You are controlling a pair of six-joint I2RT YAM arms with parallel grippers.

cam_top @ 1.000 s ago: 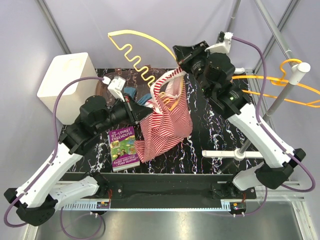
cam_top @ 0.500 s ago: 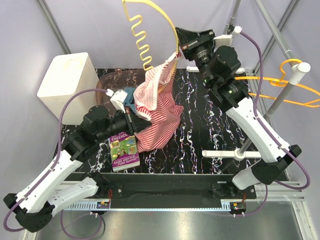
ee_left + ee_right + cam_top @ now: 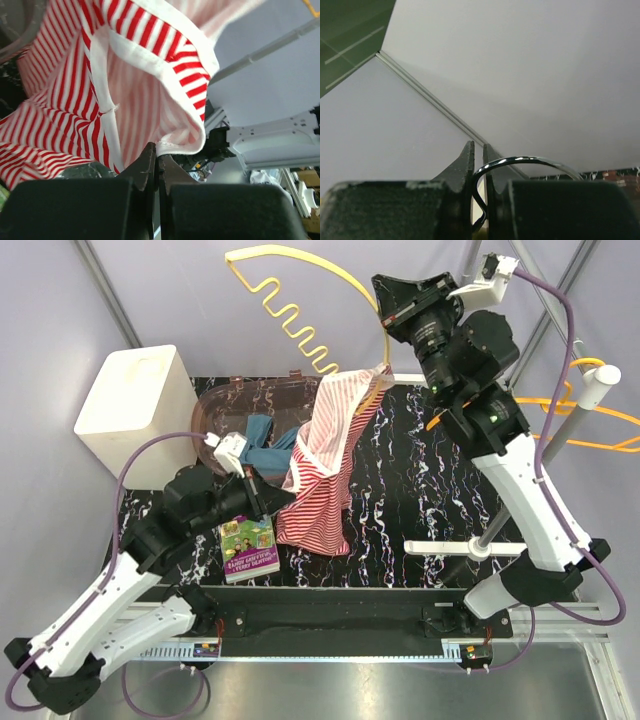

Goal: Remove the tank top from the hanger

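Note:
A red-and-white striped tank top (image 3: 325, 465) hangs stretched between both arms. Its upper strap is still looped over one end of the yellow hanger (image 3: 285, 302), which is held high above the table's back edge. My right gripper (image 3: 390, 302) is shut on the hanger's metal hook (image 3: 530, 161), seen between its jaws in the right wrist view. My left gripper (image 3: 270, 480) is shut on the top's white hem (image 3: 170, 145), low at the left. In the left wrist view the striped cloth (image 3: 125, 75) fills the space above the jaws.
A white box (image 3: 130, 400) stands at the back left. A brown see-through basin (image 3: 225, 405) holds blue cloth (image 3: 265, 430). A book (image 3: 248, 545) lies near the front left. At the right stands a rack pole (image 3: 545, 470) carrying an orange hanger (image 3: 560, 405).
The right arm has risen and shifted right, swinging the yellow hanger from upright to lying out leftward. The tank top has been pulled longer and lower. The left gripper has kept its hold on the hem.

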